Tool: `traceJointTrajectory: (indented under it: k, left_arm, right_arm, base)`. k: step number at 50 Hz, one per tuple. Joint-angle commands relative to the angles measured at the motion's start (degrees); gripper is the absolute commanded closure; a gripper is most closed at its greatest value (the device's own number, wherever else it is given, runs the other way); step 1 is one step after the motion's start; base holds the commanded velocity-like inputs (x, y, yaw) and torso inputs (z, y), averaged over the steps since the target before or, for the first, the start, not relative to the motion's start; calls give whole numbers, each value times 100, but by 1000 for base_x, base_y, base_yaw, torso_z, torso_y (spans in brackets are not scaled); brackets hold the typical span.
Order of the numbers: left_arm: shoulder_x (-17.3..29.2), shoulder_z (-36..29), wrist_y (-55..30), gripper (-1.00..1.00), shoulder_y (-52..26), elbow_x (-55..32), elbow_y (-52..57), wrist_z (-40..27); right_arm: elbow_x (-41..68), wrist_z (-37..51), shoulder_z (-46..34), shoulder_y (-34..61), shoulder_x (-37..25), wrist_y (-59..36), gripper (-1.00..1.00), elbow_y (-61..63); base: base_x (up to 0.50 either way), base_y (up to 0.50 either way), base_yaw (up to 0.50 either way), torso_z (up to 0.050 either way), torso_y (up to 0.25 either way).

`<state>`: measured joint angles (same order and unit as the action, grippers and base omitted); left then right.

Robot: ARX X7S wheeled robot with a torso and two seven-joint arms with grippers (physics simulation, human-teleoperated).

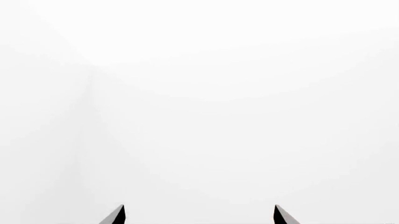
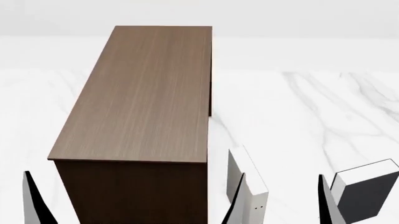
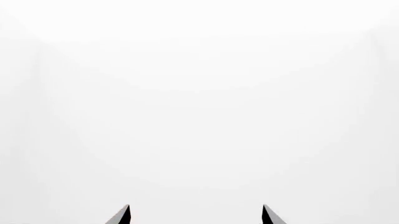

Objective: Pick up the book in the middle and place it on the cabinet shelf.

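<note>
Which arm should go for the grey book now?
Right. The grey book stands at the head view's lower right, beside the right gripper, whose fingers are open and empty; the cabinet separates it from the left gripper.

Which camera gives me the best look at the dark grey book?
The head view: the dark grey book stands at the lower right on the marble floor, charcoal cover and white page edges visible. Both wrist views show only blank white and open fingertips, no book.
</note>
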<state>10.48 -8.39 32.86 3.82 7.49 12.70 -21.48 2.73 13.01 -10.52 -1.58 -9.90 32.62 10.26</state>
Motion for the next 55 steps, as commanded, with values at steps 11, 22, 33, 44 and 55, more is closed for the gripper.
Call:
traceJointTrajectory:
  k: [11,22,33,44,55]
  left_arm:
    - [-11,-6,-114,-100,0,20,-38,95]
    - [35,-75,-177,-100,8,-19,-44,88]
    - [75,-132,-252,-100,-6,-78,-81,87]
    - [116,-172,-358,-100,-22,-147,-126,77]
    - [154,-219,-394,-100,-25,-186,-166,59]
  right_arm:
    - [-637,1181,611,915,584,-2386,-100,30]
    - [-1049,2291,1001,1582,773,-3768,-100,-209]
    - [-1166,2871,872,2144,837,-4704,-100,-330]
    - [-363,3396,942,2955,939,-6022,-100,-641]
    - [363,3937,921,3268,875,-6682,-100,-725]
  base:
    - [0,0,0,0,0]
    - [0,0,0,0,0]
    - [0,0,0,0,0]
    - [0,0,0,0,0]
    - [0,0,0,0,0]
